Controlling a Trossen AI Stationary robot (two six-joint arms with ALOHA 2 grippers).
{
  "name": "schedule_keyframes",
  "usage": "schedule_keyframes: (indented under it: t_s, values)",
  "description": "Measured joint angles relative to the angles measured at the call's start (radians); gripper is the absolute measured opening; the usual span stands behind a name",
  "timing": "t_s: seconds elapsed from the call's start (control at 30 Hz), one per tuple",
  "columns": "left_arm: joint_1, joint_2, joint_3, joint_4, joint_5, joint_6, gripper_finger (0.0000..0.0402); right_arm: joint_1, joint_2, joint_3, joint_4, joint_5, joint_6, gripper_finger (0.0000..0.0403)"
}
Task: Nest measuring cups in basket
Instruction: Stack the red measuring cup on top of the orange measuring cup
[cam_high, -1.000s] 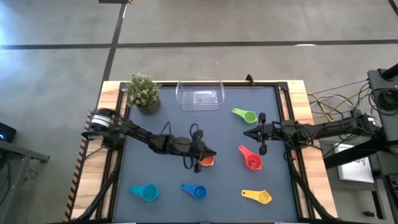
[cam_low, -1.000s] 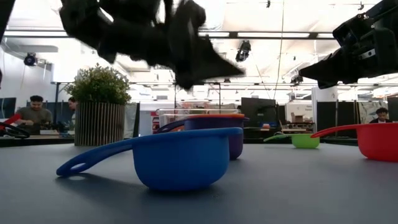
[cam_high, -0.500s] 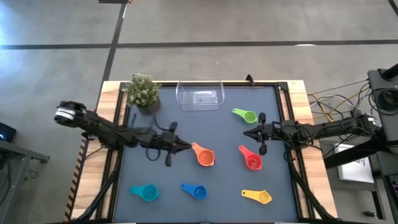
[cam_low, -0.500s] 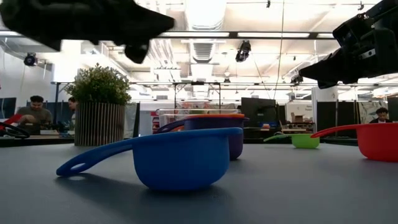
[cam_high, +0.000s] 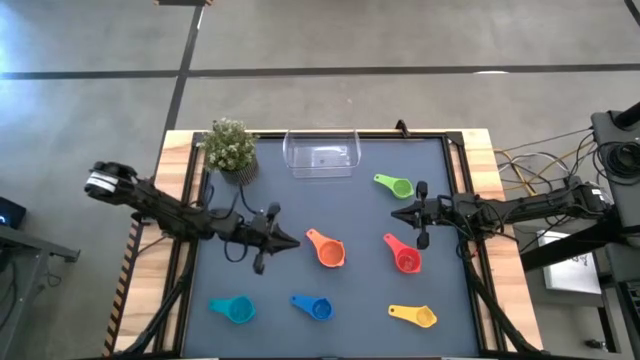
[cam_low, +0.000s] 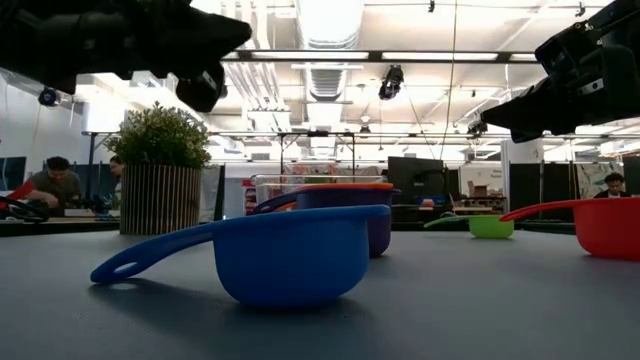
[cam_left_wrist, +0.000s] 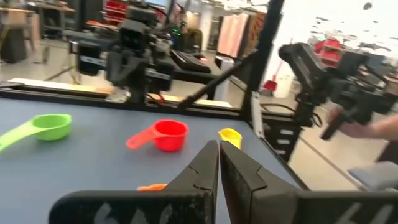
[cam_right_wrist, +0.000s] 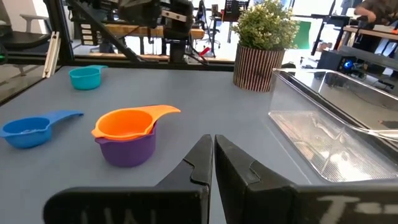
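Note:
The orange cup (cam_high: 328, 250) sits nested inside the purple cup (cam_right_wrist: 127, 149) at mid-table. Green (cam_high: 396, 185), red (cam_high: 404, 256), yellow (cam_high: 418, 316), blue (cam_high: 314, 306) and teal (cam_high: 233, 310) cups stand singly on the mat. The clear basket (cam_high: 322, 153) rests at the far edge with no cup in it. My left gripper (cam_high: 290, 241) is shut, in the air just left of the orange cup's handle. My right gripper (cam_high: 397, 214) is shut, hovering between the green and red cups.
A potted plant (cam_high: 232, 148) stands at the far left corner beside the basket. A raised frame rims the mat (cam_high: 455, 180). Open mat lies between the basket and the nested pair. People sit at desks beyond the table (cam_low: 55, 180).
My left gripper has drawn back from over the orange-and-purple pair toward the table's left, and the arm has swung out to the left. The orange cup stays seated in the purple cup. The right arm has kept still.

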Motion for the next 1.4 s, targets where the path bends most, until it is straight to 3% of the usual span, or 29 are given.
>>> schedule_keyframes:
  t_s: [0.3, 0.5, 0.93, 1.03, 1.13, 1.23, 1.4]
  values:
    - [-0.090, -0.010, 0.005, 0.001, 0.001, -0.001, 0.0000, 0.000, 0.000, 0.000, 0.004, 0.000, 0.042, 0.0009]
    - [-0.093, -0.023, 0.011, 0.001, -0.001, 0.003, 0.0000, 0.000, 0.000, 0.001, 0.062, 0.002, 0.200, 0.0009]
    - [-0.093, 0.022, 0.031, -0.018, -0.004, -0.001, 0.0000, 0.000, 0.000, 0.098, 0.048, 0.001, 0.375, 0.0009]
    - [-0.093, 0.035, 0.046, -0.017, -0.004, -0.012, 0.0000, 0.000, 0.002, 0.174, -0.054, -0.005, 0.416, 0.0009]
    - [-0.094, 0.039, 0.060, -0.021, -0.004, -0.062, 0.0000, 0.007, 0.002, 0.306, -0.293, -0.017, 0.454, 0.0009]
    - [-0.100, 0.039, 0.067, -0.021, -0.004, -0.087, 0.0000, 0.036, 0.033, 0.439, -0.519, 0.035, 0.459, 0.0009]
    - [-0.116, 0.039, 0.069, -0.026, -0.002, -0.085, 0.0000, 0.127, 0.141, 0.571, -0.610, 0.097, 0.443, 0.0009]
